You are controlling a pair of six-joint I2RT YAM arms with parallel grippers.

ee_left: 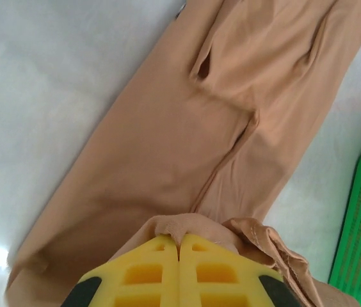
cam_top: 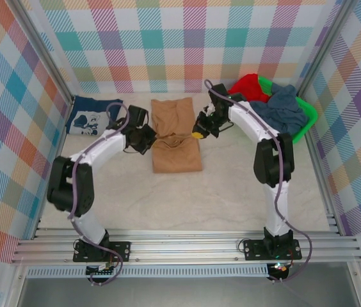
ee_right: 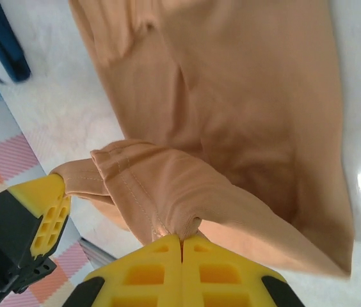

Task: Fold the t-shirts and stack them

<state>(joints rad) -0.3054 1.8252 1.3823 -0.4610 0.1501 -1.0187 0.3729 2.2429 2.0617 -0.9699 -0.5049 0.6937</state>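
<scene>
The tan t-shirt (cam_top: 176, 137) lies at the far centre of the worktop (cam_top: 232, 192) as a narrow strip running near to far. Its left and right edges are lifted at mid-length.

Left pincer (cam_top: 147, 137): at the shirt's left edge. In the left wrist view the yellow fingers (ee_left: 148, 268) are pressed together on a bunched fold of the tan cloth (ee_left: 168, 147).

Right pincer (cam_top: 201, 126): at the shirt's right edge. In the right wrist view it (ee_right: 182, 243) is clamped on a stitched hem fold.

Each arm rises from its base to a bent elbow, and the forearm angles inward and away to the shirt.

The navy t-shirt (cam_top: 92, 119) lies folded at the far left, well apart. A green basket (cam_top: 308, 118) of clothes sits at the far right.
</scene>
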